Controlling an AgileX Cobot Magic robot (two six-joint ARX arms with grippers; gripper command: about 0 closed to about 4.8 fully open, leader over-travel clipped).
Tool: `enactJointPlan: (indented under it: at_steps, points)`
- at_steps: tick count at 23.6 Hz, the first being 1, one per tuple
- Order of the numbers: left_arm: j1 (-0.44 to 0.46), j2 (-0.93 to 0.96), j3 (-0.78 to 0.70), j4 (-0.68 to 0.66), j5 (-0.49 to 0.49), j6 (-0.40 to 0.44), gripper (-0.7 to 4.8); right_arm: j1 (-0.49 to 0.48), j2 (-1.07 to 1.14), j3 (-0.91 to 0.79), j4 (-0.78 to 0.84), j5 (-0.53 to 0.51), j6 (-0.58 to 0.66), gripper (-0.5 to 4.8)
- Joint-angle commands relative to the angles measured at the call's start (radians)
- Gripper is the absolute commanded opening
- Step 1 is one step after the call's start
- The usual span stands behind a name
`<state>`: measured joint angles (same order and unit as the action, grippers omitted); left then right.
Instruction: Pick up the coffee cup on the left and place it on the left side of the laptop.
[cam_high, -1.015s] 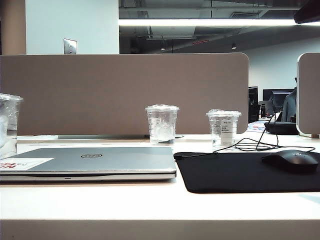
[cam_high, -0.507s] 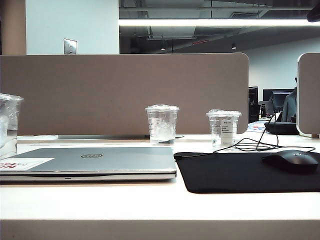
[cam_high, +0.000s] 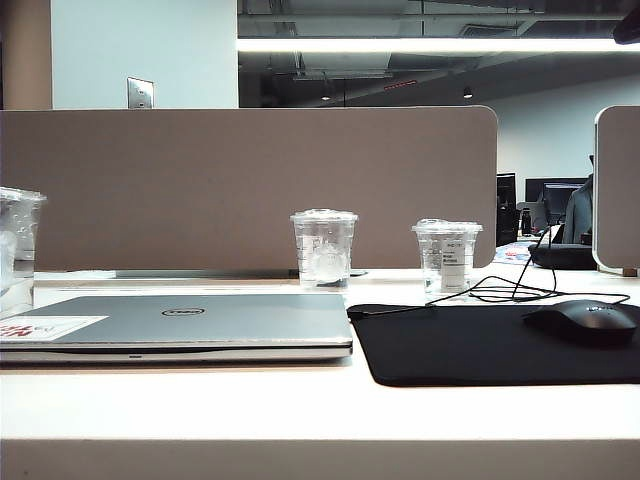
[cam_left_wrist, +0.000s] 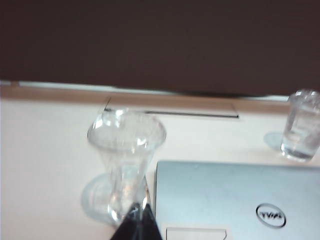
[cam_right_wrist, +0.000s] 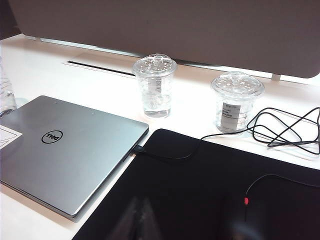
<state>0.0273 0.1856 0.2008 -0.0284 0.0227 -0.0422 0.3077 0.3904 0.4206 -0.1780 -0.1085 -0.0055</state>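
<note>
The coffee cup (cam_high: 17, 250), tall and clear with a flat lid, stands upright on the desk at the far left, just off the left edge of the closed silver laptop (cam_high: 200, 322). The left wrist view shows the cup (cam_left_wrist: 126, 155) beside the laptop's (cam_left_wrist: 240, 200) corner. My left gripper (cam_left_wrist: 139, 206) is shut just in front of the cup's base, with nothing between its fingers. My right gripper (cam_right_wrist: 139, 220) hangs shut and empty over the black mouse pad (cam_right_wrist: 200, 190). Neither gripper shows in the exterior view.
A shorter clear cup (cam_high: 323, 248) and a cup with a white label (cam_high: 447, 255) stand behind the laptop and pad, before the grey partition (cam_high: 250, 180). A black mouse (cam_high: 585, 322) rests on the mouse pad (cam_high: 480, 350). A black cable (cam_high: 500, 292) loops behind it.
A dark shape in the top right corner of the exterior view has drawn back almost out of the picture. The cups, laptop and mouse have not moved.
</note>
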Motion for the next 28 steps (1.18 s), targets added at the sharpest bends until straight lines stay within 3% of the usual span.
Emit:
enactJointPlan:
  at_steps: [1,8,14,18,28]
  points:
    - [-0.001,-0.076,-0.042,0.008,0.007,-0.004,-0.06,0.0,-0.002,0.007,0.017,0.003,-0.003,-0.01]
    - [-0.106,-0.164,-0.144,0.016,-0.031,0.008,-0.06,0.001,-0.002,0.007,0.017,0.002,-0.003,-0.01]
    - [-0.109,-0.183,-0.195,0.045,-0.05,0.015,-0.06,0.001,-0.002,0.007,0.018,0.002,-0.003,-0.01]
    - [-0.109,-0.183,-0.195,0.054,-0.049,0.072,-0.06,0.0,-0.002,0.007,0.017,0.002,-0.003,-0.01]
    - [-0.109,-0.183,-0.195,0.049,-0.045,0.071,-0.05,0.001,-0.002,0.007,0.017,0.002,-0.003,-0.01]
